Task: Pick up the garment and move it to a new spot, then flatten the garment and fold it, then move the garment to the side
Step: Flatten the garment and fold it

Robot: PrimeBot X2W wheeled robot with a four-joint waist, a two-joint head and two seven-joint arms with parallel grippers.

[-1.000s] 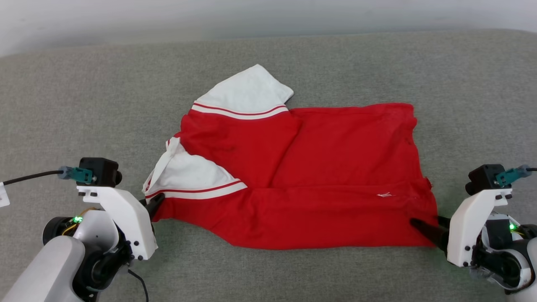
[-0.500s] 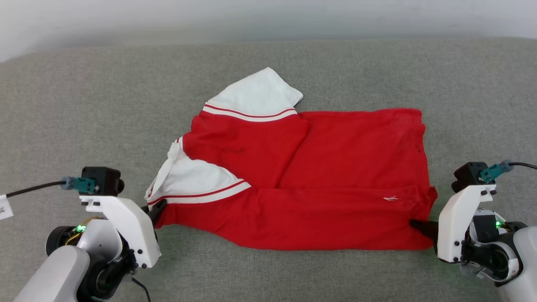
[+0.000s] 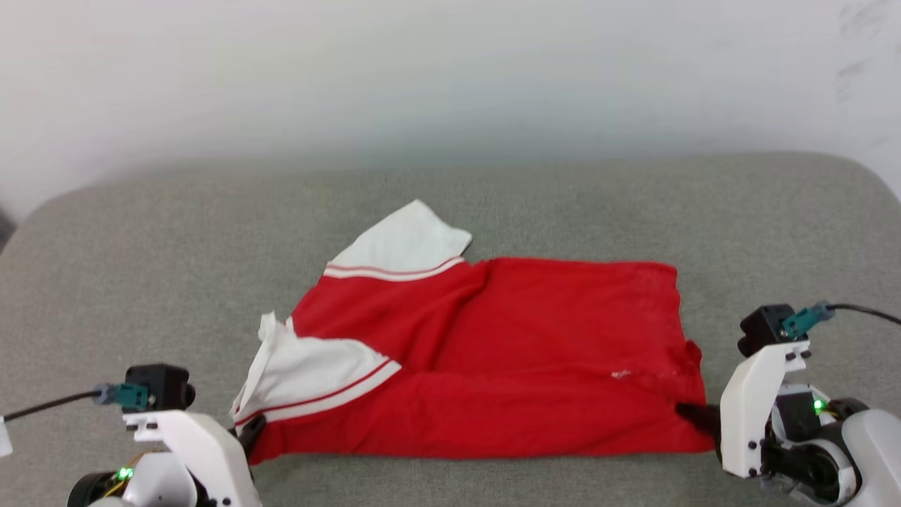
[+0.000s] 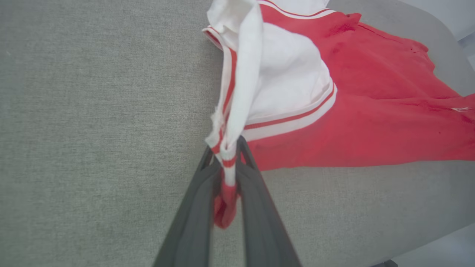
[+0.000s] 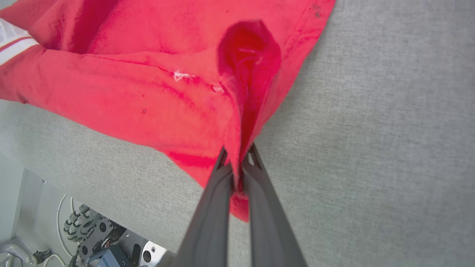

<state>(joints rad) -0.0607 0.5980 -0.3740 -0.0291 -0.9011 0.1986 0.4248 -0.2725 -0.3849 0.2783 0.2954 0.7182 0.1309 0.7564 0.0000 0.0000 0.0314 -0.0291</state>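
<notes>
Head view: the garment (image 3: 493, 352) lies spread on the grey cushion (image 3: 141, 282), its red body running left to right across the middle; the far sleeve (image 3: 401, 243), white with red stripes at its seam, points away from us toward the pale wall (image 3: 450, 84); the near sleeve (image 3: 317, 366), white with the same stripes, is folded over the red cloth at the near left; a small white thread mark (image 3: 621, 374) sits on the red toward the right end.

Our left gripper (image 3: 251, 427) is at the garment's near left corner; in the left wrist view its dark fingers (image 4: 196, 215) are clenched on a bunched strip of white-and-red edging; a red tuft hangs out between them behind the pinch; the strip rises from the tips toward the near sleeve.

Our right gripper (image 3: 686, 413) is at the near right corner; in the right wrist view its two fingers are pressed together on a fold of red hem; the cloth puckers into a raised pocket just beyond the tips; a small red flap pokes out behind the pinch.

The garment's near edge lies close to the cushion's front edge; past that edge, low in the right wrist view, we see base hardware (image 5: 96, 237) with pale cables.
</notes>
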